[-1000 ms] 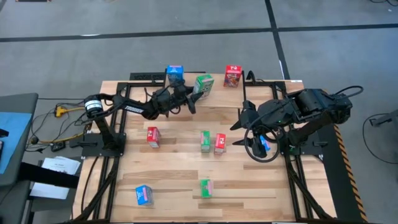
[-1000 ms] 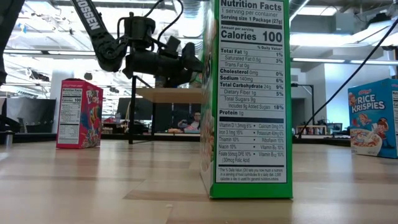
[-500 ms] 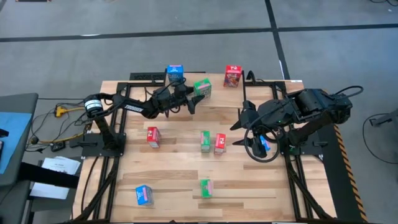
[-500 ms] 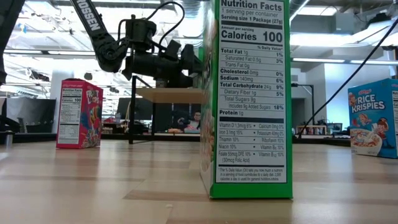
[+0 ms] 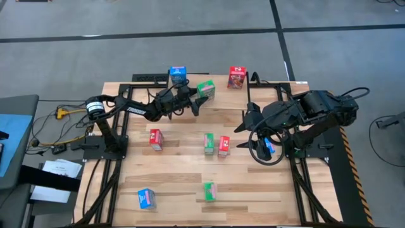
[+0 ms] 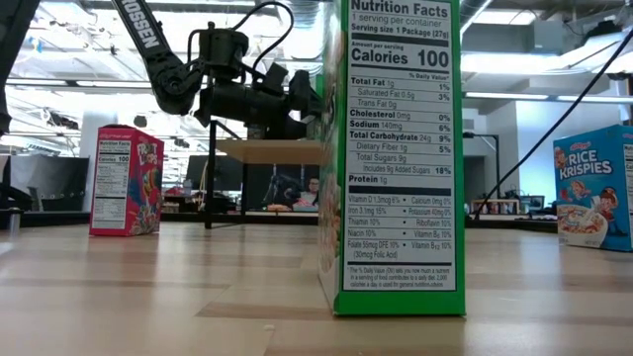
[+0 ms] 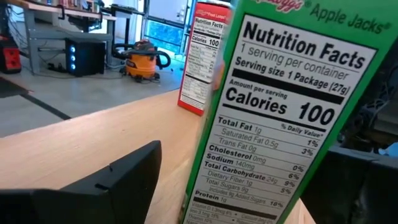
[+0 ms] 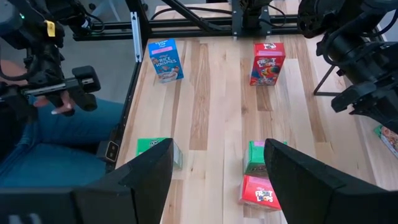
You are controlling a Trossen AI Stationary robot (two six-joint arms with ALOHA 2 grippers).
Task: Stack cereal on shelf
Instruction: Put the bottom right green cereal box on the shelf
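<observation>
The shelf (image 5: 221,96) runs along the table's far side. A blue cereal box (image 5: 178,76), a green one (image 5: 205,88) and a red one (image 5: 236,77) stand on its plank (image 7: 93,137). My left gripper (image 5: 195,99) reaches level over the plank, open, with one finger (image 7: 112,180) on either side of the green box (image 7: 273,124) and a gap showing beside it. My right gripper (image 5: 243,132) hangs open above the table's right half with nothing between its fingers (image 8: 149,171).
Loose boxes lie on the table: red (image 5: 155,139), green (image 5: 209,143), red (image 5: 223,145), green (image 5: 209,190), blue (image 5: 146,199), and blue (image 5: 269,147) under the right arm. A person (image 8: 43,124) sits beyond the table edge.
My left gripper has opened and let go of the green box. The box was held tilted over the shelf and now stands on the plank on its own. The arm has stayed where it was.
</observation>
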